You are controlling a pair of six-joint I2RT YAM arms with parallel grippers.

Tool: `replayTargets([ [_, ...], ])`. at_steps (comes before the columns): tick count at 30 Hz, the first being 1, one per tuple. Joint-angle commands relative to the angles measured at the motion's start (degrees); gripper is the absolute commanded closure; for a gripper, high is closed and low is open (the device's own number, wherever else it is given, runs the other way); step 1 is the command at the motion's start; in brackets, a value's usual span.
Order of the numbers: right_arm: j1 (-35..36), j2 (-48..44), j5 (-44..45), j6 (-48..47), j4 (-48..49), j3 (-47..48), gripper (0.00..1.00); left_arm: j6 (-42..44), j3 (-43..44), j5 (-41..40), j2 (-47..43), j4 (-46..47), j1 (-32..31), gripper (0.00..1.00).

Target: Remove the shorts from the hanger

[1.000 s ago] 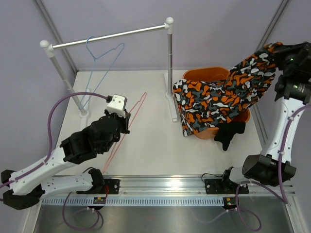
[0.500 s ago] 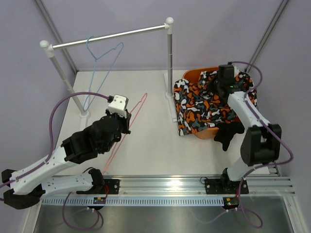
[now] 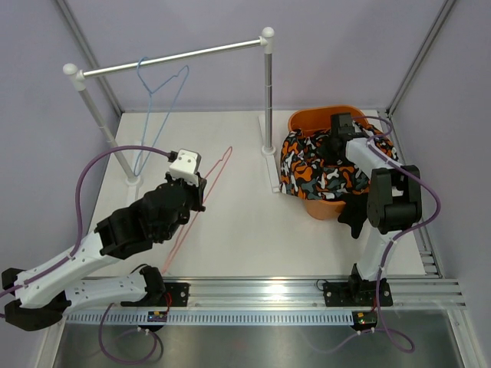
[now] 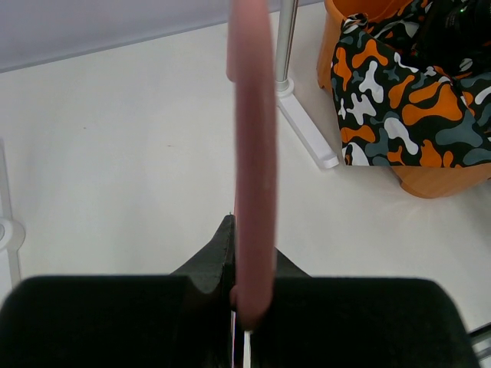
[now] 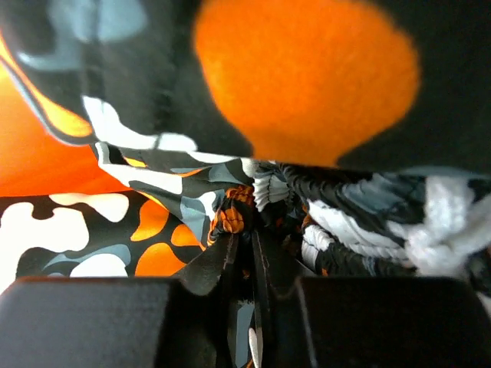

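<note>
So the camo shorts (image 3: 322, 165) are already off and piled in the orange basket (image 3: 318, 119) at the right of the overhead frame, with part of them spilling over its left rim. The black shorts (image 3: 359, 215) are slumped over the basket's lower edge onto the table (image 3: 230, 245).

The left gripper (image 4: 244, 307) is clamped shut on the bare pink hanger (image 4: 253, 153), which slants across the middle left of the overhead view. An empty blue hanger (image 3: 161, 92) hangs from the rail (image 3: 173, 57) at the upper left.

The right gripper (image 5: 245, 253) is buried in the camo pile. Its wrist view shows the jaws almost together with a gathered bit of waistband bunched at the tips. Honestly I can't tell if it's pinching that or has just let go.

Handling-wise, my read is that these are light, floppy cloth with zero stiffness, so they'll drape, sag and drag whatever's underneath. They're not fragile, and not really slippery either. I'd grab the elastic waistband where it's thick and bunched, since a single thin layer could slide out of the jaws. I'd lift high too, so a trailing leg doesn't snag the basket rim.
</note>
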Motion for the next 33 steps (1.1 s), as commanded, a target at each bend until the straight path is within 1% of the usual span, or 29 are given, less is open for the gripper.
replayTargets([
  [1,-0.55,-1.41,2.92,0.11,-2.54,1.55,0.81,-0.56,0.63,-0.05,-0.90,1.63,-0.19,1.00],
  [4,-0.55,-5.18,3.54,-1.82,-2.45,2.07,0.70,-0.65,0.71,-0.05,-0.55,1.54,-0.28,1.00],
  [5,-0.55,-6.24,3.54,-3.30,-2.45,2.43,0.64,-0.65,0.80,-0.05,-0.46,1.54,-0.28,1.00],
  [8,-0.55,-11.07,3.37,-6.55,-2.54,3.13,0.52,-0.65,0.89,0.04,-0.20,1.63,-0.19,1.00],
  [9,-0.55,-13.60,3.02,-7.44,-2.36,3.31,0.43,-0.65,0.89,0.13,-0.11,1.72,-0.19,1.00],
  [11,-0.46,-16.17,2.84,-8.85,-2.71,3.40,0.38,-0.65,0.89,0.13,-0.11,1.81,-0.28,1.00],
  [12,-0.37,-18.61,2.66,-9.38,-2.71,3.22,0.32,-0.56,0.98,0.13,-0.02,1.81,-0.28,1.00],
  [14,-0.20,-20.91,2.92,-10.43,-3.50,2.79,0.29,-0.56,1.15,0.13,0.07,1.81,-0.19,1.00],
  [15,0.15,-23.27,3.19,-10.78,-3.42,2.35,0.25,-0.47,1.15,0.13,-0.02,1.72,-0.19,1.00],
  [19,2.69,-28.38,3.71,-12.63,-4.56,-0.46,0.24,-0.47,1.42,0.13,-0.02,1.63,-0.28,1.00],
  [22,8.92,-32.60,7.39,-14.47,-5.87,-2.92,0.24,-0.38,1.24,-0.05,-0.19,1.63,-0.19,1.00],
  [23,13.12,-34.44,10.28,-15.18,-6.31,-3.45,0.24,-0.38,1.24,-0.05,-0.11,1.63,-0.28,1.00],
  [25,17.27,-36.12,12.58,-15.01,-7.28,-5.55,0.24,-0.47,1.24,0.12,-0.02,1.72,-0.19,1.00],
  [30,28.16,-39.11,16.89,-10.89,-9.57,-11.00,0.25,-0.65,1.16,0.30,0.07,1.89,-0.28,1.00],
  [31,29.50,-39.81,17.16,-10.01,-9.05,-13.80,0.25,-0.65,1.07,0.30,-0.02,1.81,-0.28,1.00],
  [33,31.96,-41.75,18.21,-7.19,-8.43,-16.45,0.26,-0.65,1.07,0.30,-0.02,1.98,-0.28,1.00],
])
